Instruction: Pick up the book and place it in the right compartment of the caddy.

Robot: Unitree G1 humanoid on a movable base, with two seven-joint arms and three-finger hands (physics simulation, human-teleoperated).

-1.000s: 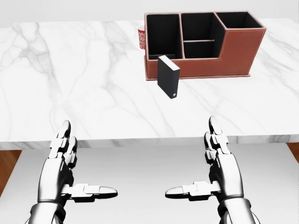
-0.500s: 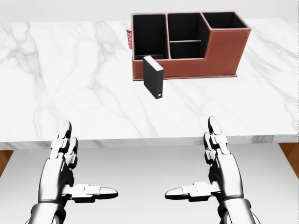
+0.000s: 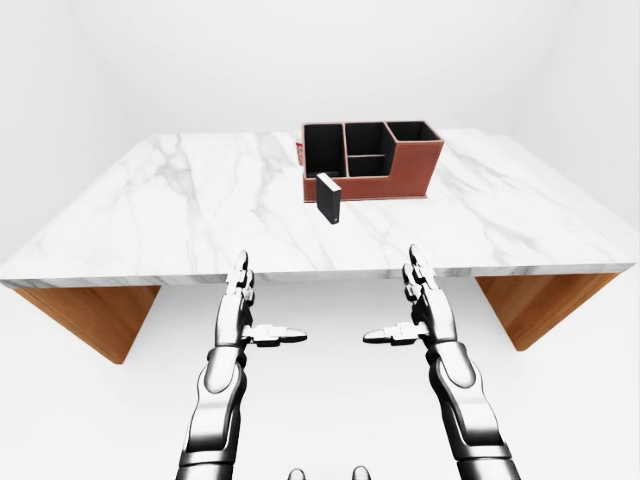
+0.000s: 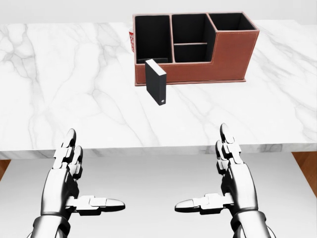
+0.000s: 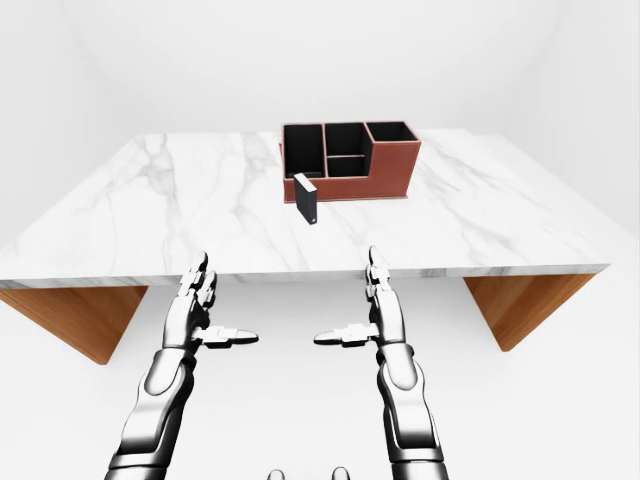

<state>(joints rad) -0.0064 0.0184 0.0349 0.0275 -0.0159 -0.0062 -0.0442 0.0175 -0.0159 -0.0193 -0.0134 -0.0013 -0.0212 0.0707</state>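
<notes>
A black book [image 4: 156, 82] stands upright on the white marble table [image 4: 64, 84], just below the left end of the brown leather caddy [image 4: 233, 54]. The caddy has a tall left compartment, a split middle one and a right compartment [image 4: 232, 21], all dark inside. My left hand [image 4: 81, 186] and right hand [image 4: 220, 186] hover open, palms facing each other, below the table's near edge in the head view. Both are well short of the book and hold nothing.
A red-and-white patterned thing [image 4: 131, 40] peeks out behind the caddy's left end. The table's wooden legs [image 3: 85, 315] show under both ends in the eye views. White floor and walls surround the table.
The whole picture has shifted: caddy and book have slid left in the head view, so the camera has moved right. Both hands keep the same open pose.
</notes>
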